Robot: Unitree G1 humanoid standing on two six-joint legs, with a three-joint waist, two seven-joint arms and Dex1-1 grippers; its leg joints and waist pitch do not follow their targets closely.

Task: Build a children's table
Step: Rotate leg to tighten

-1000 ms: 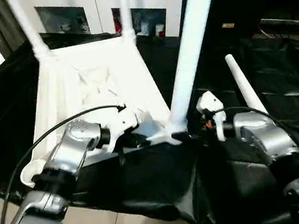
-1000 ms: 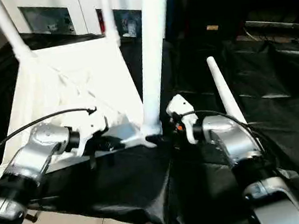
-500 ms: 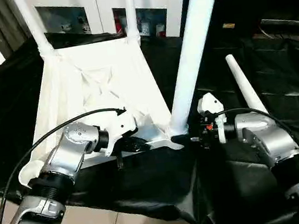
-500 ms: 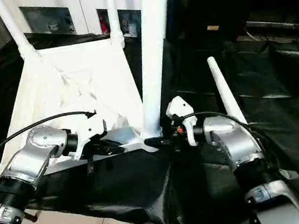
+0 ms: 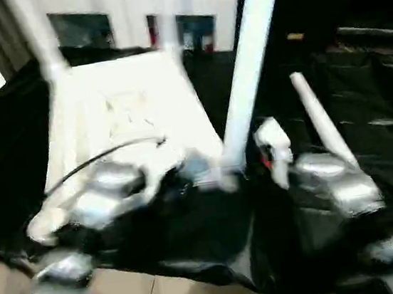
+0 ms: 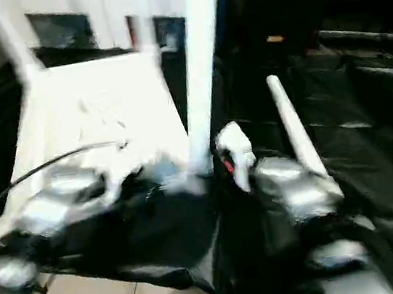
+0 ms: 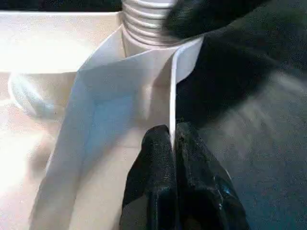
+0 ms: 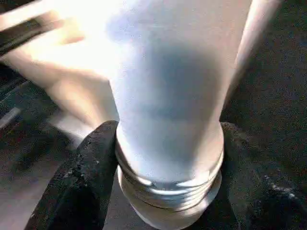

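— Black fingers first: what is each pair doing?

— In the left wrist view the left gripper (image 7: 172, 143) has its two fingers (image 7: 156, 163) pressed together on the thin white rim (image 7: 172, 96) of the table top, so it is pinching that edge. Just beyond the fingertips, at the upper middle of that frame, stands the ribbed collar of a leg seated in its corner socket (image 7: 146, 24).

— And the right?

— The right gripper (image 8: 168, 158) has a finger (image 8: 88, 177) on either side of the upright leg (image 8: 168, 96), low on the tube, just above its threaded end. The fingers sit spread to the tube's width and touch it on both sides, so it is holding the leg.

— Where does that leave the table itself?

— In the head views the table top (image 5: 128, 112) lies underside up on the black cloth (image 5: 363, 98) covering the bench, filling the centre left of the frame. The held leg rises from its near right corner up through the top edge of the frame. Two further legs stand at the far corners, upper left (image 5: 39, 37) and upper centre (image 5: 166, 14), both blurred. A loose leg (image 5: 318, 114) lies on the cloth at centre right, apart from the top. The near left corner socket (image 5: 41, 227) is at lower left.

— Anything behind?

— White cabinets (image 5: 131, 26) along the upper edge.
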